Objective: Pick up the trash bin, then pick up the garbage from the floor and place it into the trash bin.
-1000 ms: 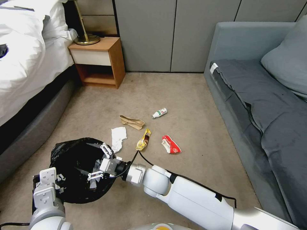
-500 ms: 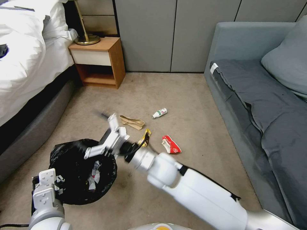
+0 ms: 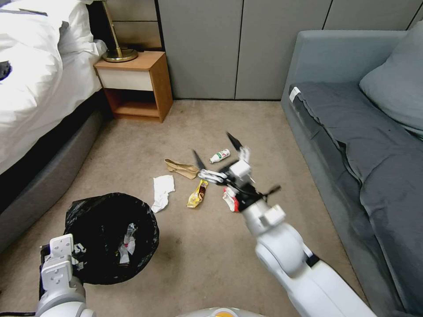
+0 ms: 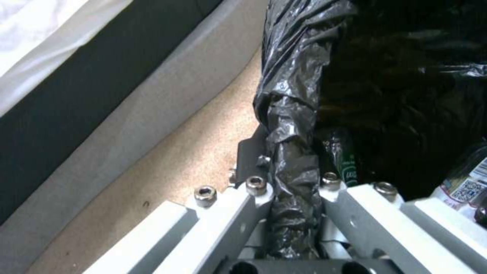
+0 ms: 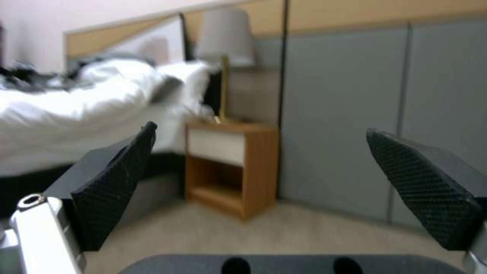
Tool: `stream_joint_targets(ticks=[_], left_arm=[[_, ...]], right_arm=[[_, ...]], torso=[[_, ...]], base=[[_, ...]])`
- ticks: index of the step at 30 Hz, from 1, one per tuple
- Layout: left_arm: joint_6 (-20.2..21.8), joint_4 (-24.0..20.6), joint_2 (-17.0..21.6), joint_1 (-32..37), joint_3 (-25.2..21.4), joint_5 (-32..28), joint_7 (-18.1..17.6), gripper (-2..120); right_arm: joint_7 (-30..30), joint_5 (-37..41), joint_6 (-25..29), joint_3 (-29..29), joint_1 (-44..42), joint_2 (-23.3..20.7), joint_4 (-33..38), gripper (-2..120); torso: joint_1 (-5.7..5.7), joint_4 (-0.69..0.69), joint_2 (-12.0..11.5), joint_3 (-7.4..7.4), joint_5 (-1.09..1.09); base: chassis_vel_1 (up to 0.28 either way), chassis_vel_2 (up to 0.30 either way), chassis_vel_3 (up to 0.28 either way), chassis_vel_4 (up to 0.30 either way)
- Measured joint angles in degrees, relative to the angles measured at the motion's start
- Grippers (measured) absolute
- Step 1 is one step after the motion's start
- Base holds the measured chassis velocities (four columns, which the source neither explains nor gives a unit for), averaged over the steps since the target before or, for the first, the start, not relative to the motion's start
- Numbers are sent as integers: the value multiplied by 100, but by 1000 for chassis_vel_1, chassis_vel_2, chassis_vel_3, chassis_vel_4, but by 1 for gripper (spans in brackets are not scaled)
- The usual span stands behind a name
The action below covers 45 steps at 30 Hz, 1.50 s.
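Head view first: the trash bin (image 3: 110, 237) sits low at the robot's left with its black bag (image 3: 88, 220) folded over the rim, and the left claw (image 3: 59, 259) is at its near edge, holding it so the opening faces up and stays within reach of the working arm. A few scraps lie inside. Out on the floor (image 3: 273, 145) the garbage is spread in a loose cluster: a white paper scrap (image 3: 162, 190), a crumpled brown bag (image 3: 181, 167), a yellow wrapper (image 3: 197, 193), a small bottle (image 3: 220, 155) and a red wrapper (image 3: 230, 200), partly hidden by the right arm. The right claw (image 3: 216, 154) swings high above that cluster, away from the bin, fingers spread and holding nothing, not yet lining up for another pickup. Left wrist view: the left claw (image 4: 294, 198) is clamped on a bunched fold of black bag at the rim, a grip that pins liner and bin together; a bottle label (image 4: 469, 186) shows inside. Right wrist view: the two black pads (image 5: 114, 182) stand wide apart, aimed level toward the nightstand (image 5: 231, 167) and bed (image 5: 76, 110), so the wrist has yet to tip down toward the litter.
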Motion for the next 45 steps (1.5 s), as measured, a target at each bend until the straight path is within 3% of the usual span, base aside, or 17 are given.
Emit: stream_joint_targets(ticks=[8, 19, 34, 45], left_arm=[[0, -40, 0, 8, 7, 0, 2, 0], [-2, -55, 0, 15, 28, 5, 3, 0], [-4, -46, 0, -32, 14, 1, 2, 0], [-12, 8, 0, -67, 37, -3, 3, 0]], right_arm=[[-158, -47, 395, 470, -932, 232, -204, 100], [59, 55, 301, 648, -491, 385, -1038, 100], [82, 122, 295, 877, -299, 399, -1181, 100], [76, 107, 310, 956, -291, 382, -1207, 100]], torso=[[0, 2, 0, 0, -1], [0, 3, 0, 0, -1], [0, 2, 0, 0, -1], [0, 2, 0, 1, -3]], base=[[0, 0, 0, 0], [0, 0, 0, 0], [-24, 28, 19, -26], [-196, 204, 209, -202]])
